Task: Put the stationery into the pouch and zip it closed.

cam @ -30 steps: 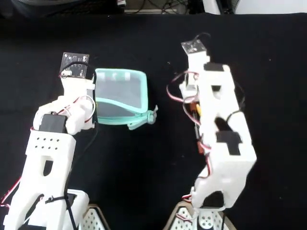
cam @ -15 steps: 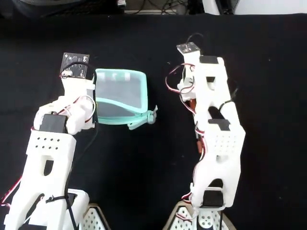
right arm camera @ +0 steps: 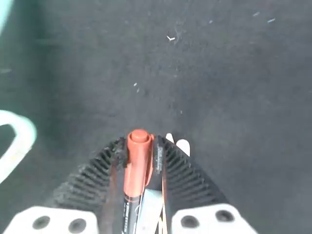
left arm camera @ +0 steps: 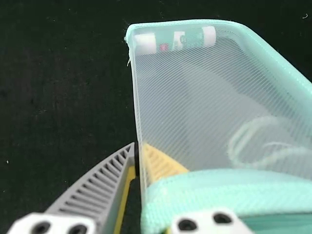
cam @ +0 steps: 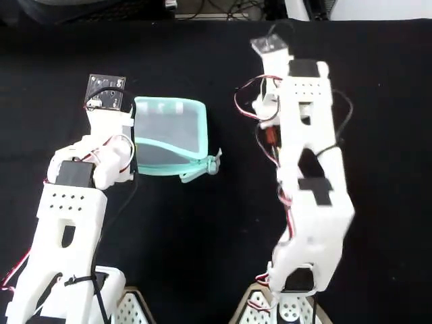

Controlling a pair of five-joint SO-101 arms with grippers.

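Note:
A mint-green mesh pouch (cam: pixel 170 133) lies on the black table, its zip end with a pull loop (cam: pixel 214 163) facing the right arm. My left gripper (left arm camera: pixel 139 155) is shut on the pouch's (left arm camera: pixel 204 112) left edge, one finger (left arm camera: pixel 100 187) outside the mesh. A white and green item (left arm camera: pixel 174 40) lies inside at the pouch's far end. My right gripper (right arm camera: pixel 139 146) is shut on a red marker (right arm camera: pixel 136 168), capped end pointing forward, above other stationery to the right of the pouch. In the high view the right arm (cam: pixel 305 128) covers its gripper.
Black cloth (cam: pixel 378 101) covers the whole table. The pouch's pale pull loop (right arm camera: pixel 14 141) sits at the edge of the right wrist view. Both arm bases stand at the near edge.
The right arm has shifted and stretched a little toward the table's far side with the marker held. The left arm and the pouch have stayed put.

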